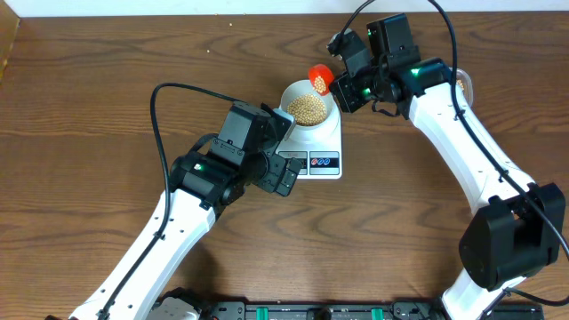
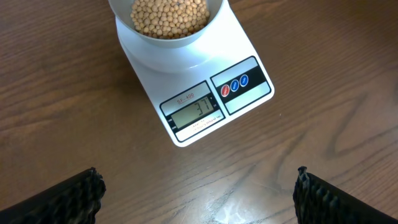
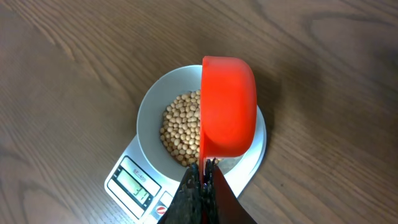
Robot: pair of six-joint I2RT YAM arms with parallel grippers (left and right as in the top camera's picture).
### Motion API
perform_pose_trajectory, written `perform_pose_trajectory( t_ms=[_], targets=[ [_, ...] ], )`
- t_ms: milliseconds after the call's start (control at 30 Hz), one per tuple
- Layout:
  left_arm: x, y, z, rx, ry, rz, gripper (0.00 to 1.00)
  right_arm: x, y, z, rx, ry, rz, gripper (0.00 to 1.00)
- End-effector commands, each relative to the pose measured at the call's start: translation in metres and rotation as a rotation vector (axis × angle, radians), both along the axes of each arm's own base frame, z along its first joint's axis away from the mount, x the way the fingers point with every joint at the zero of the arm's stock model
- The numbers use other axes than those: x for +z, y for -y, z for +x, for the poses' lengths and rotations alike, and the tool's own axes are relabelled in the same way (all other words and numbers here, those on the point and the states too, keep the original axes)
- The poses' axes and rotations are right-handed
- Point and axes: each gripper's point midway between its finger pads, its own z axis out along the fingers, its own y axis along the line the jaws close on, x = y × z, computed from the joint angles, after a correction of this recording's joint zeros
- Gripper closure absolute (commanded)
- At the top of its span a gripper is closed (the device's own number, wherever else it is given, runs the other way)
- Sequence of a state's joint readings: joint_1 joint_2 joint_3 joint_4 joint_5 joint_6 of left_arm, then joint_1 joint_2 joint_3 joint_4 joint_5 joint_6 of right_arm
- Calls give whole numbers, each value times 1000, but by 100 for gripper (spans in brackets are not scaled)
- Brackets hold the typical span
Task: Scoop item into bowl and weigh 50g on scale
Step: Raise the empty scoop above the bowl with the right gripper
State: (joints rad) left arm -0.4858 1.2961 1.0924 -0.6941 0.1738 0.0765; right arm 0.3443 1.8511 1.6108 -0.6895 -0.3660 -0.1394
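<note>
Tan beans (image 1: 308, 108) heaped in pale bowl (image 3: 149, 112), seated on white scale (image 1: 326, 142) — display (image 2: 194, 111) at what looks like 37. All toward far edge of bench (image 1: 89, 107), near its middle. Red scoop (image 3: 228, 106) tipped on edge above bowl's far-right rim, handle pinched tight in right tool (image 3: 204, 177). Left tool (image 2: 198, 190) spread wide, gripping nothing — poised over bare wood just on near side of scale's display end.

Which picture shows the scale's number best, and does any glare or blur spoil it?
Left wrist view: sharp digits on the scale, apparently 37; glare lies only on the table below. Right wrist view: display small and slanted, the red scoop looming large. Overhead view: digits too tiny.
</note>
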Motion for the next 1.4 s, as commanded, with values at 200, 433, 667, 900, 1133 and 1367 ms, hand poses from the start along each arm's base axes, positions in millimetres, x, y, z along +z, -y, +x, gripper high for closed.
perform_pose_trajectory(
  t_ms=[200,433,667,900,1133,1367],
  targets=[
    [-3,-4,0,5,0,15,1,11,1,4,36,61,-21,99],
    [-3,-4,0,5,-1,16,1,10,1,5,89,98,-52,99],
    [-3,-4,0,5,-1,16,1,11,0,7,89,108,-49,99],
    [-3,-4,0,5,-1,16,1,13,-1,10,89,125,-44,99],
    [-3,-4,0,5,-1,16,1,14,-2,11,112,148,-54,99],
    [-3,-4,0,5,-1,16,1,14,-2,11,122,153,-58,99]
  ],
)
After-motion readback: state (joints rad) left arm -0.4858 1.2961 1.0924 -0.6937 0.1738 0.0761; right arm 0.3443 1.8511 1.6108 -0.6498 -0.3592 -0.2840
